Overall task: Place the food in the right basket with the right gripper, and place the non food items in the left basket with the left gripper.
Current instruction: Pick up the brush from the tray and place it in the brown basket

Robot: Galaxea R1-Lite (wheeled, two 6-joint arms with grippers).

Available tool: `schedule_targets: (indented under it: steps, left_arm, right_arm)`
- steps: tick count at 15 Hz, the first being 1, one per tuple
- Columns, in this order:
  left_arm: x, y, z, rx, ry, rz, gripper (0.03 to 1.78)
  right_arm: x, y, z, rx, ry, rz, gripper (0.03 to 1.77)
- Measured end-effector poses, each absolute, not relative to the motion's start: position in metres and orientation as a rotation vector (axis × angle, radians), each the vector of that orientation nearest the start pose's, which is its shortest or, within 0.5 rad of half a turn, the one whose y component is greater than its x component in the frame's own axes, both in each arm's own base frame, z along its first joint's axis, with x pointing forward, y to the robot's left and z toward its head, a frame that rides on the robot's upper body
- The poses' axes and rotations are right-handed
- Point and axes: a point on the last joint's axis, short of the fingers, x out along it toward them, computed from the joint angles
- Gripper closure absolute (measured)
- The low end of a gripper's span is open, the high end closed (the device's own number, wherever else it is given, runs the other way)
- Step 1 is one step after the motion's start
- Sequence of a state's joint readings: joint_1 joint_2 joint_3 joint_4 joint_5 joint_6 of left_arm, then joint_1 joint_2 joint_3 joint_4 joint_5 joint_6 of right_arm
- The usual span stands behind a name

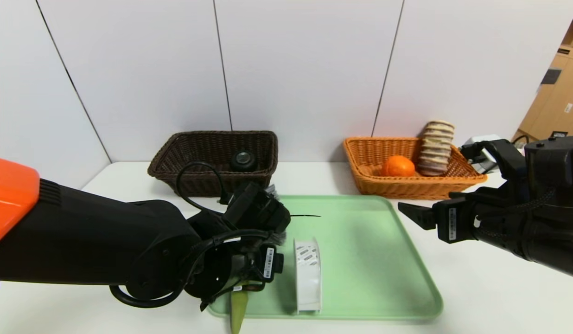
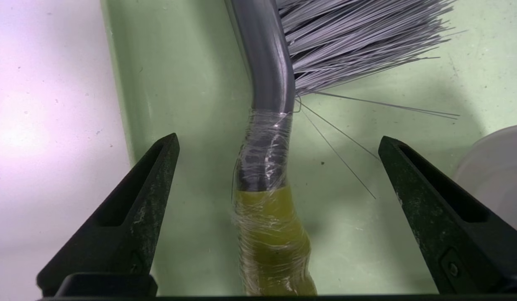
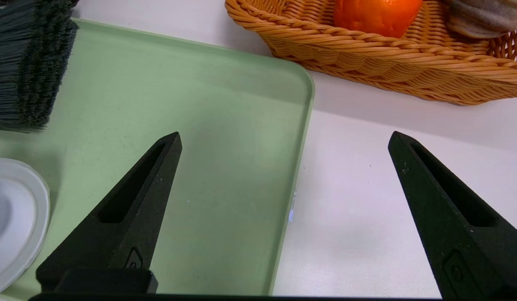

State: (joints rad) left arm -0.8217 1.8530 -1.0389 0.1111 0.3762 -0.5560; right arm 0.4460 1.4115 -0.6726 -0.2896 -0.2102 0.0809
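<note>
A brush (image 2: 267, 167) with grey bristles and a green handle lies on the left part of the green tray (image 1: 374, 260). My left gripper (image 2: 279, 137) hangs open over it, one finger on each side of the handle, not touching. The handle's green end (image 1: 238, 306) sticks out past the tray's front edge. A white spool (image 1: 308, 273) stands on edge beside it. A small black round object sits in the dark left basket (image 1: 175, 171). An orange (image 1: 398, 166) and a striped roll (image 1: 436, 147) rest in the orange right basket (image 1: 407, 188). My right gripper (image 3: 285, 134) hovers open and empty over the tray's right edge.
The two baskets stand against the white wall behind the tray. A white device (image 1: 481, 144) lies to the right of the orange basket. Wooden shelving (image 1: 560, 93) shows at the far right. Bare white table (image 1: 476, 297) surrounds the tray.
</note>
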Motion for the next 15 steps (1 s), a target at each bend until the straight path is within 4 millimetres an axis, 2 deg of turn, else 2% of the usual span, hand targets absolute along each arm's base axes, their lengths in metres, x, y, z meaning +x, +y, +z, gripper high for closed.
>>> schedule_targets:
  steps: [1, 5, 8, 9, 10, 15]
  left_arm:
    - [0.2235, -0.2282, 0.1316, 0.007, 0.844, -0.182, 0.12]
    - [0.2238, -0.2289, 0.1300, 0.011, 0.848, -0.181, 0.73]
    - [0.2241, -0.2290, 0.1302, 0.010, 0.846, -0.181, 1.05]
    - [0.2242, -0.2289, 0.1300, 0.010, 0.846, -0.179, 1.36]
    - [0.2244, -0.2293, 0.1305, 0.007, 0.842, -0.182, 1.46]
    - [0.2235, -0.2283, 0.1293, 0.013, 0.846, -0.179, 1.46]
  right_arm:
    - [0.2043, 0.0925, 0.1899, -0.066, 0.435, 0.214, 0.10]
    - [0.2042, 0.0924, 0.1893, -0.067, 0.438, 0.214, 0.10]
    - [0.2042, 0.0924, 0.1888, -0.067, 0.440, 0.215, 0.10]
    - [0.2043, 0.0926, 0.1885, -0.068, 0.441, 0.214, 0.10]
    - [0.2045, 0.0927, 0.1882, -0.067, 0.442, 0.214, 0.10]
    - [0.2047, 0.0930, 0.1878, -0.070, 0.444, 0.217, 0.10]
